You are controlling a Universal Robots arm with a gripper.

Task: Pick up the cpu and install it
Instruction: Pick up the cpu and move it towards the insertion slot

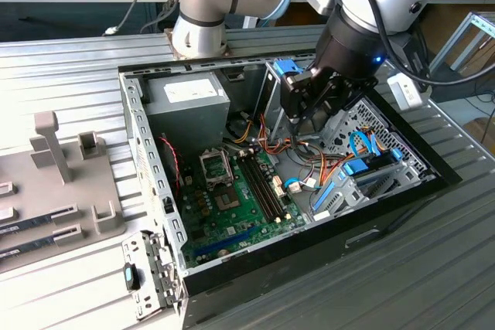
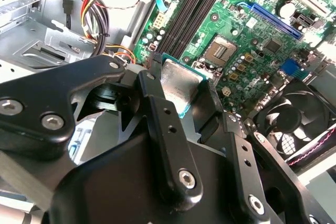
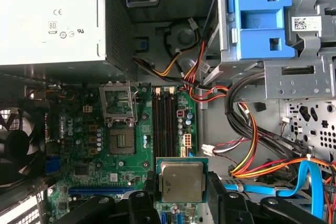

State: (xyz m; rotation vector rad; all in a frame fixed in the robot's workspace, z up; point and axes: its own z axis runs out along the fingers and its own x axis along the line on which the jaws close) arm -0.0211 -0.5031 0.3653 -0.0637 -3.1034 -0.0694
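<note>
I have the cpu (image 3: 181, 181) pinched by its edges between the gripper's (image 1: 311, 117) closed fingers, its metal top showing in both wrist views. The gripper hangs inside the open computer case (image 1: 309, 239), above the orange cables (image 1: 309, 164), towards the exterior view's right of the green motherboard (image 1: 232, 200). The case also holds a grey power supply (image 1: 186, 98) at its upper left. The socket frame (image 3: 118, 100) looks flipped open, though I can't be sure.

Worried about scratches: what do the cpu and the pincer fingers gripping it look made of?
The cpu: dull silver-grey metal lid, matte with soft reflections, on a thin board whose edge shows green, likely fibreglass laminate. The pincer fingers: matte black, bolted links, probably anodised metal, though hard plastic cannot be ruled out.
</note>
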